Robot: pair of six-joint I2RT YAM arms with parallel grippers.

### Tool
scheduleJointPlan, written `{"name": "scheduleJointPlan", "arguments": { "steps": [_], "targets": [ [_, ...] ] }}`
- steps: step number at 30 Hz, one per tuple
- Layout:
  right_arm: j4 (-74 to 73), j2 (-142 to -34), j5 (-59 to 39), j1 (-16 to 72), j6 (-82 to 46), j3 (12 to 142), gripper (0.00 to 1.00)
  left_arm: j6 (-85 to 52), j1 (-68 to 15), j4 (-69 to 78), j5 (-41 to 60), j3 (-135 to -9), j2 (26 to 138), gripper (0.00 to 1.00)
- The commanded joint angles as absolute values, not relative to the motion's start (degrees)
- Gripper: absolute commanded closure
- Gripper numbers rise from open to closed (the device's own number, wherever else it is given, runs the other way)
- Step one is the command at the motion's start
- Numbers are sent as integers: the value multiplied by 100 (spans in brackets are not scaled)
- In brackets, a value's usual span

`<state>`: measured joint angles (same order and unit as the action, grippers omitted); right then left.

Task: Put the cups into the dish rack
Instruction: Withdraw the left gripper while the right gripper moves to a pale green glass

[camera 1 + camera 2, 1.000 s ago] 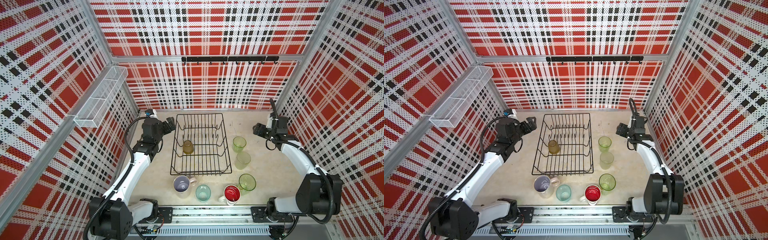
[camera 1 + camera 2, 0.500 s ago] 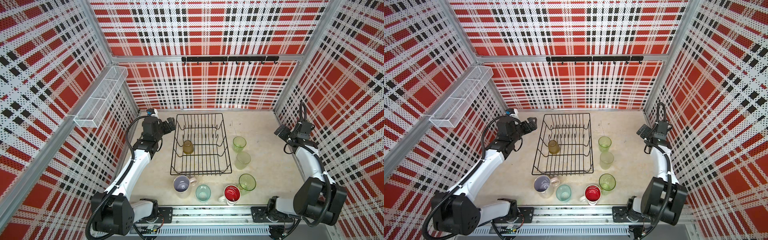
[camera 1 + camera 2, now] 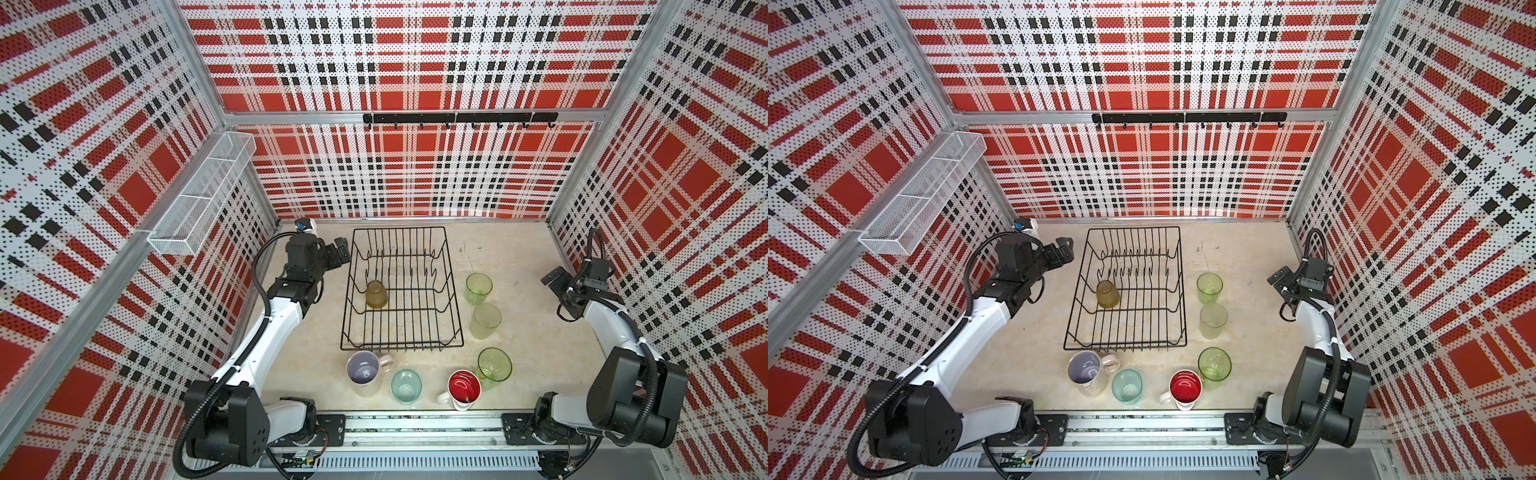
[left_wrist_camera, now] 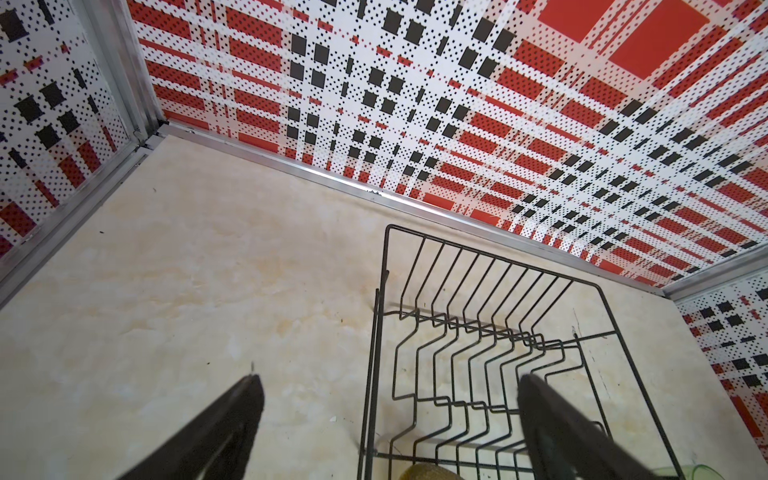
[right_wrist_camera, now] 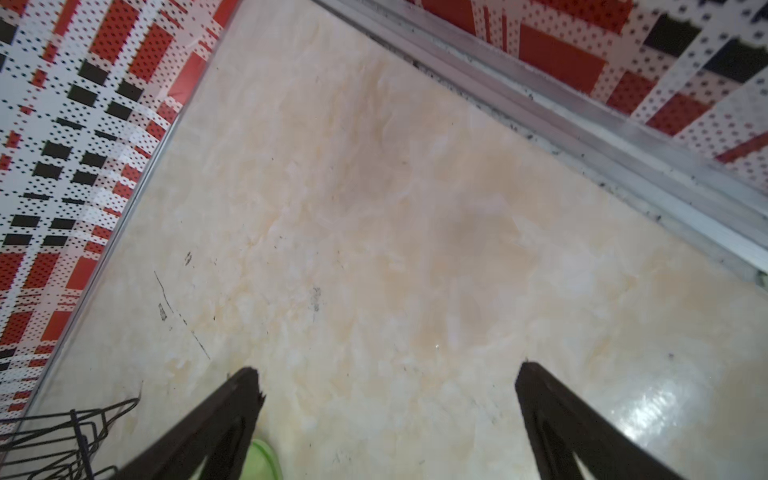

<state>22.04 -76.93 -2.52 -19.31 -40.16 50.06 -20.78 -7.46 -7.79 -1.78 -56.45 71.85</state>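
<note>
The table (image 3: 519, 332) is pale, like stone. The rack (image 3: 399, 227) sits in the middle. To its right, 3 cups stand in a line: far green cup (image 3: 478, 287), pale cup (image 3: 485, 320), near green cup (image 3: 493, 365). In front stand a pink mug (image 3: 365, 372), teal cup (image 3: 406, 386) and white mug (image 3: 463, 388).

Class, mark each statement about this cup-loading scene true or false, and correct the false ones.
1. The amber cup sits inside the rack. True.
2. The right end effector is shut. False: it is open and holds nothing.
3. The red-lined mug stands in the rack. False: it stands on the table, outside the rack.
4. The left end effector is open. True.
</note>
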Motion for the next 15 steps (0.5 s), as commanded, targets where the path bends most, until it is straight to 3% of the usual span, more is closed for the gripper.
{"name": "scheduleJointPlan", "arguments": {
  "steps": [1, 7, 9, 10, 15],
  "targets": [
    [2665, -7794, -578, -1709, -4119, 5309, 0, -1811, -817, -791, -320, -5597, 7176, 2],
    [3524, -8606, -912, -724, -3386, 6014, 5, -1696, -798, -870, -439, -5638, 7353, 2],
    [3745, -8915, -1273, -347, -2967, 6337, 17, -1692, -791, -870, -410, -5617, 7386, 2],
    [3935, -9058, -1358, -228, -2903, 6503, 18, -1688, -791, -870, -408, -5600, 7383, 2],
    [4468, -9283, -875, 272, -2713, 6954, 20, -1695, -791, -937, -522, -5559, 7401, 2]
  ]
}}
